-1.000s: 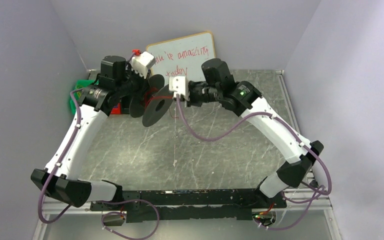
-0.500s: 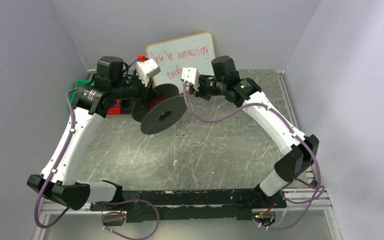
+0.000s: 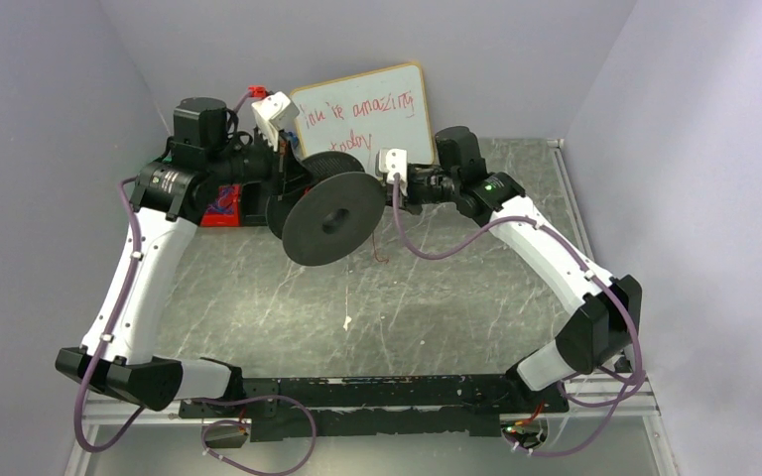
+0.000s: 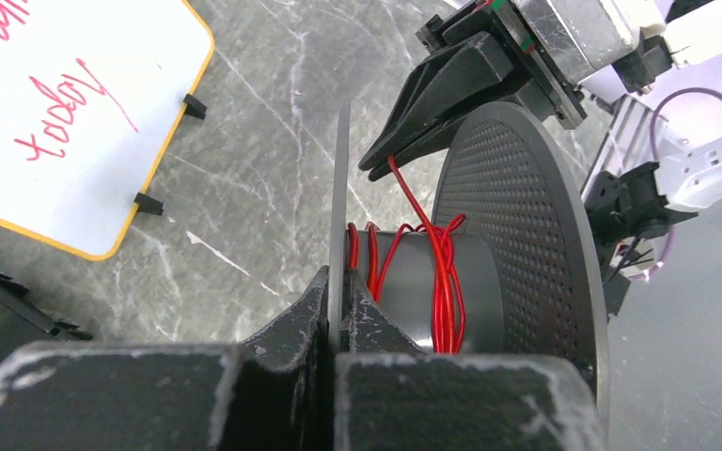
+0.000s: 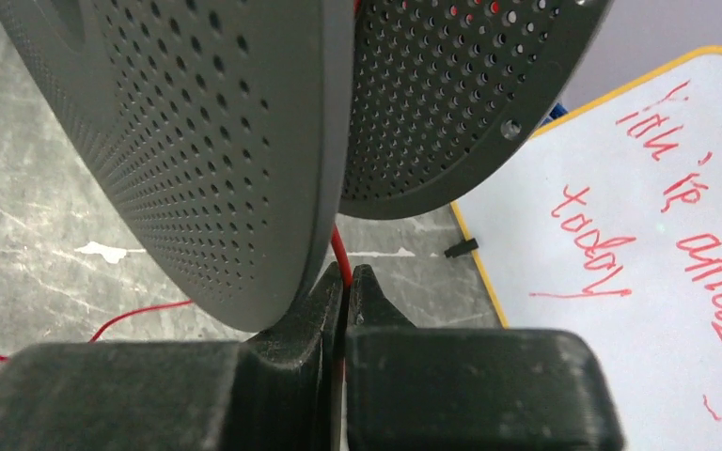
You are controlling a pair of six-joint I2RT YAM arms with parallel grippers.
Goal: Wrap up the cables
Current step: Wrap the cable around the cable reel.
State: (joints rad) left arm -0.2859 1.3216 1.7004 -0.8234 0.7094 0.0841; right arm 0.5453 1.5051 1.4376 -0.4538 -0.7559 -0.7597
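spool (image 3: 332,218) between left hand (image 4: 337,299) and right hand (image 5: 348,280), whiteboard (image 3: 377,104) behind, cables (image 4: 447,282) on it

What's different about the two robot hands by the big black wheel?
The left gripper is clamped on the thin rim of the black spool, while the right gripper pinches the skinny red cable. Seen from above, the left gripper meets the spool from its left side and the right gripper from its right side. Both are black-tipped, and both are shut on something.
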